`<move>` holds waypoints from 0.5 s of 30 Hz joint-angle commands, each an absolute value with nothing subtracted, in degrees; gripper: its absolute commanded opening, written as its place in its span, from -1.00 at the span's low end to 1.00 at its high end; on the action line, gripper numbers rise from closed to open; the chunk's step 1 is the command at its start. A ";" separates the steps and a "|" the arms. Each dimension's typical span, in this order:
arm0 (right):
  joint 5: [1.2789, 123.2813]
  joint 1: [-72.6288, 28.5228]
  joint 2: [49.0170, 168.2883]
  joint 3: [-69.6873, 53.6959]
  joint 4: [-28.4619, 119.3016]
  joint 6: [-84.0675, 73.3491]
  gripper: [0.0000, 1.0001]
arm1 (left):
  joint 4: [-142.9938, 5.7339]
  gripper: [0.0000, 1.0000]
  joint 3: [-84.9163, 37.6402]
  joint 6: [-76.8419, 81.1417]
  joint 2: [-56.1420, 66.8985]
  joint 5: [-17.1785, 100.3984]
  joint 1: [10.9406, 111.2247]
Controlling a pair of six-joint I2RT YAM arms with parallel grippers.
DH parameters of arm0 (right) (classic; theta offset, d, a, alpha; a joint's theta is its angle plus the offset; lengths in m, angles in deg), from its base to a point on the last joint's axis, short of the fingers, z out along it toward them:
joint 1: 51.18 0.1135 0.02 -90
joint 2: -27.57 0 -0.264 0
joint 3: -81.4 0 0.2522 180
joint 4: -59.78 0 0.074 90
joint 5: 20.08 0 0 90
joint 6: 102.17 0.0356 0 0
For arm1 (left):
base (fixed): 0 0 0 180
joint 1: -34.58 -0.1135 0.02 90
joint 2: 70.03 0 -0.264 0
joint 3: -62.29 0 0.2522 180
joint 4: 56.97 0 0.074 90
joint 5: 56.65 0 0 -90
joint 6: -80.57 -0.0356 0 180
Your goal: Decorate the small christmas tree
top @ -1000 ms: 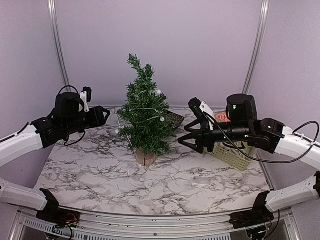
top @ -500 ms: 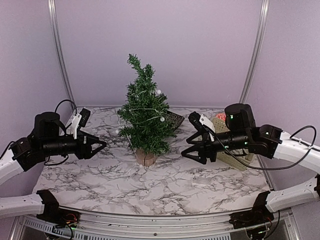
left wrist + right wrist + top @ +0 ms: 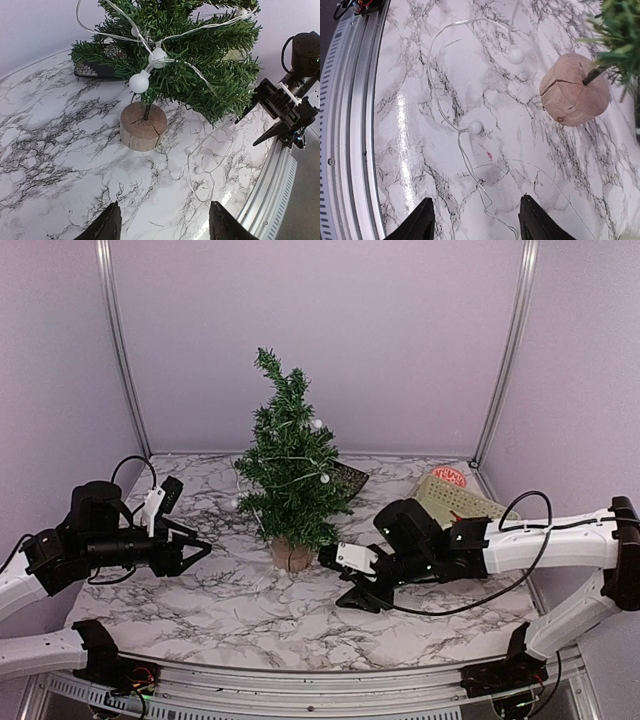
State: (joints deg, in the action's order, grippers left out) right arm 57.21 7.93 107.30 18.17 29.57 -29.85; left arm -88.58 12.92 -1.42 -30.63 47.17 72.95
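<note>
- Tree (image 3: 290, 480): stands upright at mid-counter (image 3: 200, 610) on its log base (image 3: 575, 90), partly strung with lights.
- Loose light string (image 3: 474, 127): lies on the counter in front of the log base, directly ahead of your right pincer (image 3: 477, 220). It appears to run roughly in line with that pincer's reach, though the thin wire is hard to trace.
- Right pincer: jaws spread, empty, low over the counter, the nearer of your two.
- Left pincer (image 3: 203, 542): jaws spread, empty, well left of the tree.
</note>
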 commanded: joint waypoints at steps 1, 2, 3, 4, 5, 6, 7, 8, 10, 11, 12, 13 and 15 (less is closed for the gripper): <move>63.20 10.72 111.75 15.09 32.17 -36.79 0.13 | -86.92 0.20 10.56 -3.45 -29.82 46.29 73.17; 63.87 11.14 113.34 14.75 32.39 -37.39 0.15 | -86.84 0.20 10.30 -3.45 -29.49 46.19 73.18; 64.51 11.40 114.49 14.28 32.60 -37.92 0.17 | -86.89 0.20 10.01 -3.64 -29.18 46.11 73.24; 64.83 11.64 115.55 13.90 32.66 -38.30 0.19 | -86.83 0.20 9.85 -4.00 -28.90 46.07 73.25; 65.61 11.83 116.57 13.53 32.86 -38.79 0.21 | -87.09 0.20 9.51 -4.72 -28.72 46.01 73.38; 66.04 11.94 117.51 13.19 33.03 -39.11 0.22 | -87.47 0.20 9.20 -5.50 -28.46 45.89 73.49; 66.39 11.92 118.39 12.92 33.21 -39.46 0.22 | -87.79 0.20 8.97 -6.42 -28.40 45.59 73.64; 66.61 11.91 119.18 12.81 33.16 -39.80 0.23 | -88.06 0.21 8.76 -7.25 -28.42 45.12 73.67; 67.35 11.97 120.57 12.83 32.76 -40.59 0.10 | -88.21 0.21 8.19 -8.89 -28.67 44.10 73.63; 68.16 12.05 121.09 12.99 32.41 -40.91 -0.03 | -88.42 0.21 7.77 -9.92 -28.53 43.78 73.76; 69.11 12.14 121.38 13.24 32.17 -40.99 -0.15 | -88.57 0.21 7.28 -11.28 -28.28 43.52 73.78; 69.59 12.23 121.51 13.62 32.05 -41.15 -0.29 | -88.70 0.21 6.69 -12.08 -27.83 43.40 73.74; 71.89 12.28 120.73 14.63 32.37 -41.25 -0.48 | -88.85 0.21 5.66 -13.38 -26.63 43.53 73.83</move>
